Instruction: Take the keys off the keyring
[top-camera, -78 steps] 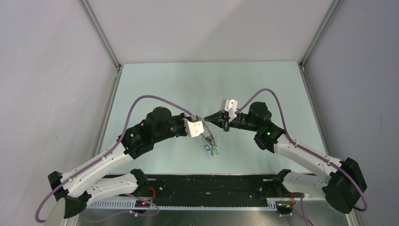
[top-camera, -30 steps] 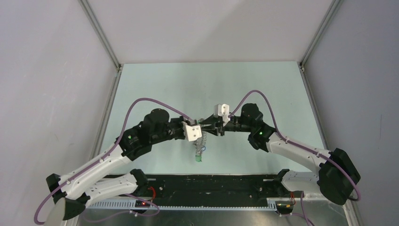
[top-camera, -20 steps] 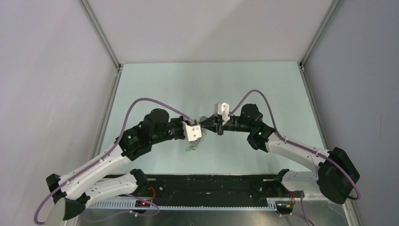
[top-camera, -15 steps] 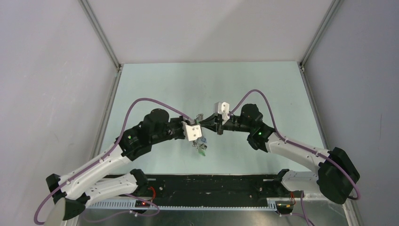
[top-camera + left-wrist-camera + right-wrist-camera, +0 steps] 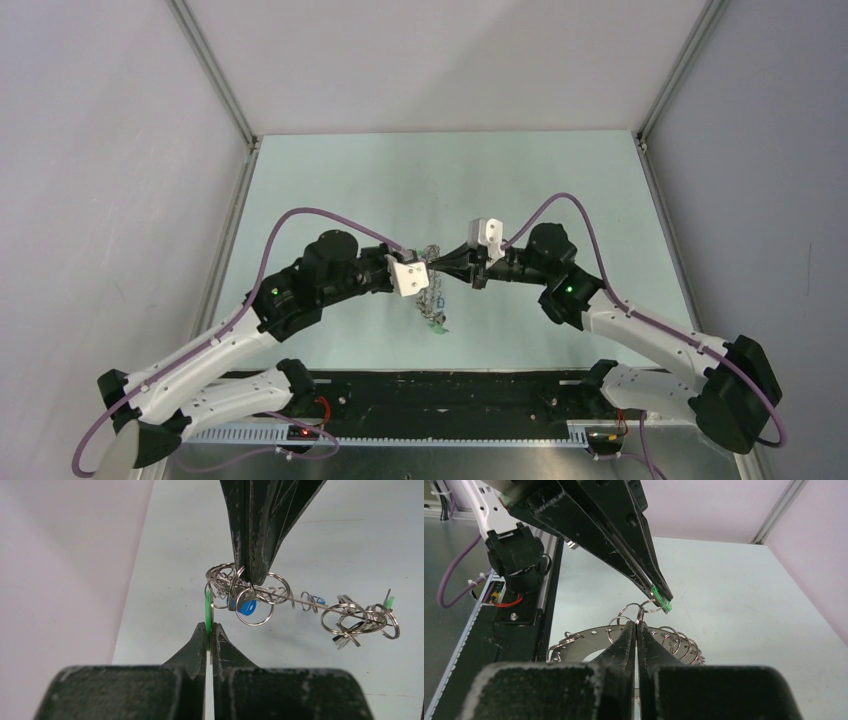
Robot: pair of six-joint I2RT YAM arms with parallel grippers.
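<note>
Aloft, left gripper [image 5: 208, 631] pinches green key [image 5: 208, 610]; right gripper [image 5: 636, 626] pinches keyring [image 5: 583, 636].

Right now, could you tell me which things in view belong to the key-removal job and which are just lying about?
Belonging: keyring; keys; green key tag, pinched by the left hand; small split ring, pinched by the right hand.
Just there: purple cables; black rail; table.
</note>
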